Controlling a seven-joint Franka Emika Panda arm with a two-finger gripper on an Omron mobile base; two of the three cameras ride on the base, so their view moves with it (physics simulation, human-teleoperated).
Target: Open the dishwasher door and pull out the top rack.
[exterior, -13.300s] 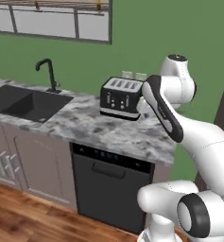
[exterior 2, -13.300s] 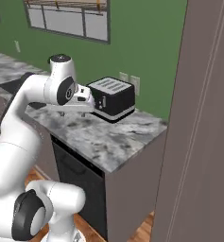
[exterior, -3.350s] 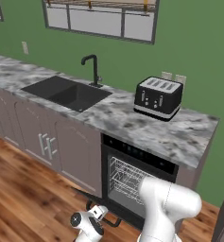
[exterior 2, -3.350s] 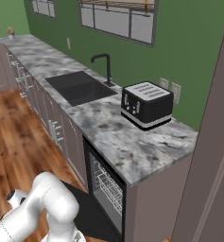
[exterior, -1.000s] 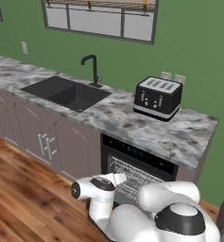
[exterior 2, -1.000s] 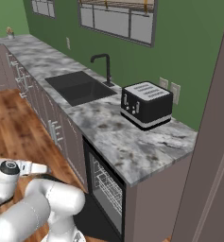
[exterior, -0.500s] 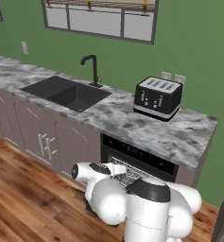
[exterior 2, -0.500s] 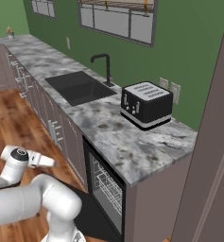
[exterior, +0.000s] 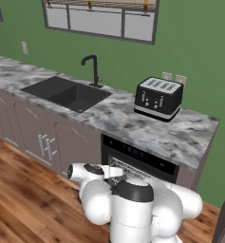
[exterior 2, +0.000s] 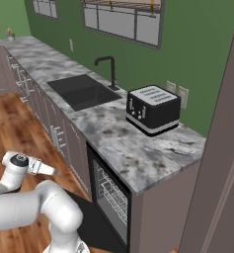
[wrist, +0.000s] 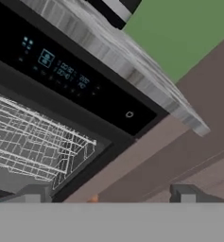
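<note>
Hovering before the open dishwasher, fingers (wrist: 106, 194) spread wide, gripping nothing
Top rack (wrist: 33, 142) sits at left of the hand view, under the black control strip (wrist: 71, 78); marble tabletop (wrist: 127, 61) above.

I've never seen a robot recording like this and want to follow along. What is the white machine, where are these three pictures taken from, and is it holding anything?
The white machine is a robot arm on a driving base in a computer-rendered kitchen. Two pictures come from cameras on the base, behind the arm to its left and right. The third comes from a camera on the hand, looking along the gripper, whose two grey fingertips stand apart with nothing between them.

On the marble counter sits a black toaster, beside a dark sink and black tap. Under the counter the dishwasher stands open; its wire top rack shows below the lit control strip.
</note>
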